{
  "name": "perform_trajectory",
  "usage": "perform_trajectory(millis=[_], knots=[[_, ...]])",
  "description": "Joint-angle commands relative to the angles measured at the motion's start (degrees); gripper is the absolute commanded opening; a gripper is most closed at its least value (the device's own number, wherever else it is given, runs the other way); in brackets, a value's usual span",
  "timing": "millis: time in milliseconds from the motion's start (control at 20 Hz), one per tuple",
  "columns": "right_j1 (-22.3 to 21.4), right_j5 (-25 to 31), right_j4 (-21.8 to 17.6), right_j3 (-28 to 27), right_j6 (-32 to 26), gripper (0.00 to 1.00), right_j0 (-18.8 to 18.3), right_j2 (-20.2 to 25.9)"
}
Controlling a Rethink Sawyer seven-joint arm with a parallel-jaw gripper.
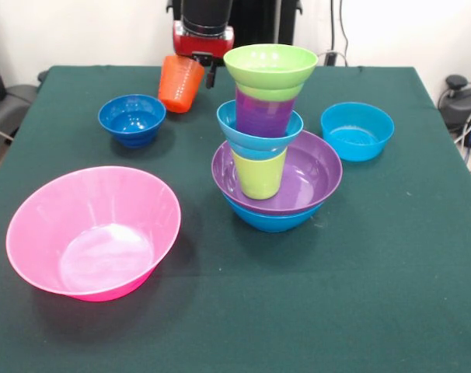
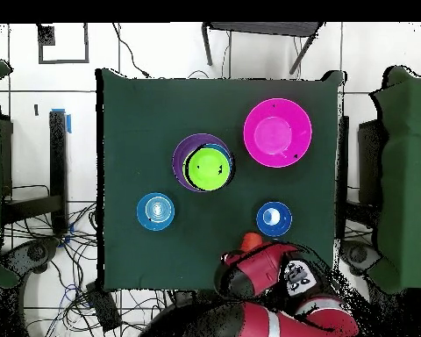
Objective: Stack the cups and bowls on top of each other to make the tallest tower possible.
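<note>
Step in hand: the robot is letting go of the glossy orange plastic cup (image 1: 179, 82); this is my judgement from the cup leaning tilted at the far side of the counter, mouth pointing down and toward the camera.
Pincer: the pincer (image 1: 200, 61) appears open at the orange cup; one dark finger (image 1: 210, 76) shows beside the cup, the other I cannot see.
Tower: the multicoloured stack (image 1: 271, 140) stands near the middle of the green cloth counter (image 1: 360, 256). From the bottom: a wide blue bowl, a wide purple bowl (image 1: 313, 175), an upright lime green cup (image 1: 260, 174), a small turquoise bowl, a purple cup (image 1: 263, 115), and a lime green bowl (image 1: 270, 65) on top.
Loose pieces: a huge pink bowl (image 1: 95, 230) near the front edge, a small dark blue bowl (image 1: 131, 119) near the orange cup, a second turquoise bowl (image 1: 357, 130) on the other side of the tower. All three stand apart from the tower.
Next move: probably to move the open pincer away from the orange cup.
Care needed: the stack is tall and narrow in the middle, so a side push could topple it.
</note>
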Motion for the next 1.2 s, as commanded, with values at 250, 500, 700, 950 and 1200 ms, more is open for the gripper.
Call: perform_trajectory(millis=[250,500,700,950,1200], knots=[[-1.95,4.41,-0.91,-3.24,-5.29,1.0,-3.5,5.84],[-2.18,4.66,-1.46,-3.04,-6.59,1.0,-5.17,7.04],[-2.62,5.78,-1.0,-2.71,-7.92,1.0,-6.57,8.85],[-3.44,8.13,0.17,-2.33,-9.28,1.0,-7.96,11.18],[-3.63,9.59,1.03,-2.46,-8.94,1.0,-8.25,12.77]])
